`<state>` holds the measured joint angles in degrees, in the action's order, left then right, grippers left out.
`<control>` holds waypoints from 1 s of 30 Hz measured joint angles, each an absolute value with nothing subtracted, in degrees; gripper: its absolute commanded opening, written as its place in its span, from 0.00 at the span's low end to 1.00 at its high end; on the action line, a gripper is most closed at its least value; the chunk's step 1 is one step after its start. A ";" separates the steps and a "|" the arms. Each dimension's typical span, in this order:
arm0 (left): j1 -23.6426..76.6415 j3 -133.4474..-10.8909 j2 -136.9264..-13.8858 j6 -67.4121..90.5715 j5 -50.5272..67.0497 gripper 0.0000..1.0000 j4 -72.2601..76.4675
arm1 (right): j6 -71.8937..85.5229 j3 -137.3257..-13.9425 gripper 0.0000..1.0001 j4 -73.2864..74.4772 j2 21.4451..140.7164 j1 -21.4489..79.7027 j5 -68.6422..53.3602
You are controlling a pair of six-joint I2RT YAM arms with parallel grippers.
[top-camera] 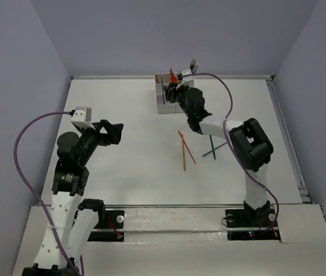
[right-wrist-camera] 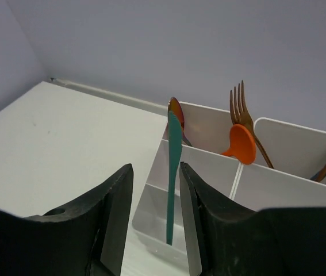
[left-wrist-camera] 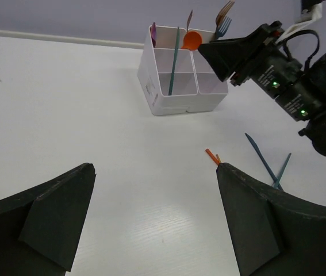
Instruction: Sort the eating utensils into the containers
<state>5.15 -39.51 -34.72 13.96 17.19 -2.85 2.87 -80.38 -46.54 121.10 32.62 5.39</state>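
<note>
The white containers stand at the back of the table. A teal knife stands upright in the near left box and also shows in the left wrist view. An orange spoon, a copper fork and a copper-purple spoon stand in boxes behind it. My right gripper is open right at the block's near side, its fingers either side of the knife and not pinching it. Two orange sticks and two teal knives lie on the table. My left gripper is open and empty above the table's left part.
A raised rim runs along the table's right edge, and walls close in the back and sides. The right arm reaches over the loose teal knives. The orange sticks' ends show beside my left gripper's right finger.
</note>
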 measured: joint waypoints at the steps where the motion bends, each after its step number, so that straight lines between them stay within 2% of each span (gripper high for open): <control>1: 5.15 -39.51 -34.26 13.96 17.21 0.99 -2.83 | 3.62 -78.94 0.44 -45.82 118.67 32.62 5.61; 5: 5.15 -39.51 -33.32 13.96 17.26 0.99 -2.85 | 8.64 -72.82 0.43 -38.57 106.91 32.62 8.10; 10: 5.32 -39.51 -31.75 13.98 17.28 0.99 -2.87 | 15.14 -63.57 0.37 -26.81 96.57 32.56 13.43; 15: 7.11 -39.51 -29.91 13.96 17.12 0.99 -2.90 | 20.40 -54.85 0.38 -12.12 92.66 32.05 16.62; 21: 9.39 -39.51 -28.05 13.96 16.29 0.99 -3.29 | 24.40 -50.94 0.40 4.56 89.43 29.76 19.51; 22: 9.78 -39.51 -27.66 13.96 16.23 0.99 -3.36 | 24.95 -50.85 0.44 6.57 89.01 28.60 19.57; 27: 11.88 -39.51 -26.28 13.96 15.77 0.99 -3.57 | 26.98 -49.74 0.49 12.56 87.35 23.40 20.21; 28: 12.29 -39.51 -26.11 13.96 15.62 0.99 -3.64 | 27.31 -49.50 0.53 13.39 87.07 22.41 20.36; 30: 13.02 -39.51 -26.00 13.96 15.55 0.99 -3.79 | 27.99 -49.32 0.55 14.39 86.91 20.99 20.51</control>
